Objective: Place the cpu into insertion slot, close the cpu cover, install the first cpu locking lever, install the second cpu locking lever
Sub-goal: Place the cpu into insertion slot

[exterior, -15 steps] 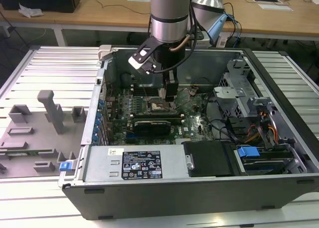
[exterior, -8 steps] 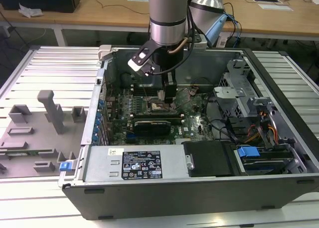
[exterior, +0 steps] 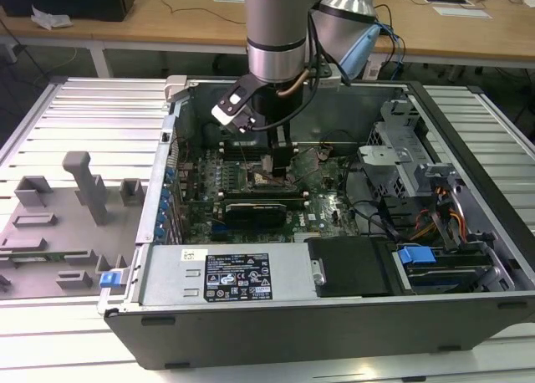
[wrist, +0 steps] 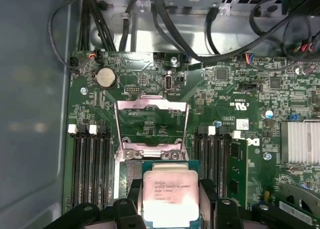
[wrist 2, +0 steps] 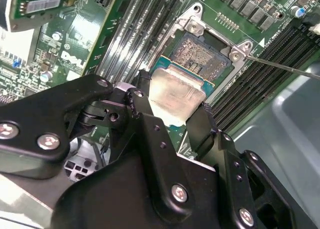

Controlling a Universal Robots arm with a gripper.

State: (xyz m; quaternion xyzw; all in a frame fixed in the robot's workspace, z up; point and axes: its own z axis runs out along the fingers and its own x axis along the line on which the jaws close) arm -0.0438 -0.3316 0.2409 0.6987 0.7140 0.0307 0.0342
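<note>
My gripper (wrist 2: 172,103) is shut on the cpu (wrist 2: 174,95), a flat square chip with a silver top held by two opposite edges between the black fingers (wrist 2: 141,86). In the first wrist view the cpu (wrist: 170,193) sits between the same fingers of the gripper (wrist: 170,201). The chip hangs over the near part of the insertion slot (wrist 2: 205,56), whose glinting contact field lies uncovered beyond it. I cannot tell whether the chip touches the slot. The cpu cover (wrist: 151,150) stands swung open behind the slot. In the exterior view the gripper (exterior: 269,153) reaches down into the computer case.
Long black memory slots (wrist: 90,169) flank the socket on both sides. A thin metal rod (wrist 2: 280,66) juts out beside the socket corner. Cable bundles (wrist: 175,29) run along the case wall. A grey fixture tray (exterior: 67,224) lies at the exterior view's left, outside the case.
</note>
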